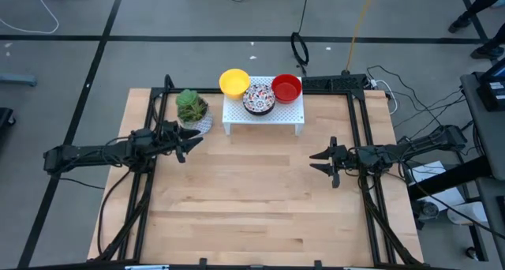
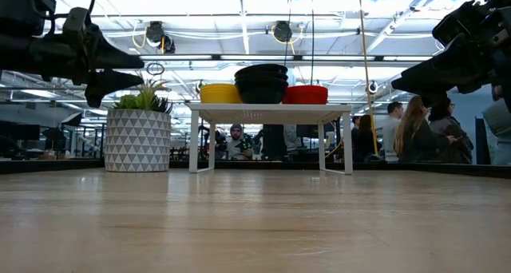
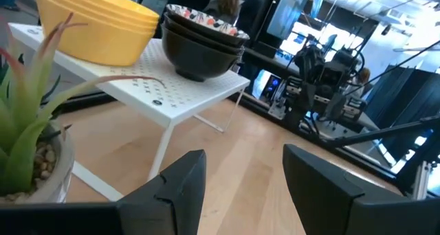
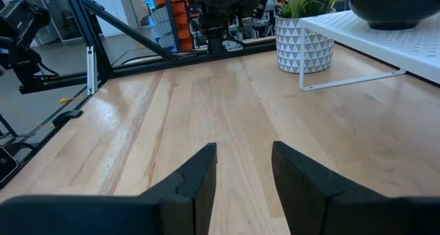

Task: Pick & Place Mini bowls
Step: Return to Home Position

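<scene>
My left claw (image 1: 190, 144) hangs open and empty above the table (image 1: 252, 207), just beside the potted plant (image 1: 192, 106). My right claw (image 1: 313, 161) hangs open and empty too, well apart on the other side, pointing inward. On the white rack (image 1: 264, 118) at the far edge sit a yellow bowl stack (image 1: 234, 82), a patterned bowl stack (image 1: 259, 97) in the middle, and a red bowl stack (image 1: 286, 88). Each looks a few bowls deep, though I can't count them surely.

Legible text: none.
Checked mini bowls (image 1: 259, 96), white rack (image 1: 288, 112), plant pot (image 2: 137, 141) and table (image 1: 252, 191) across all four views; no lettering, label, brand mark or number readable on any surface.
</scene>
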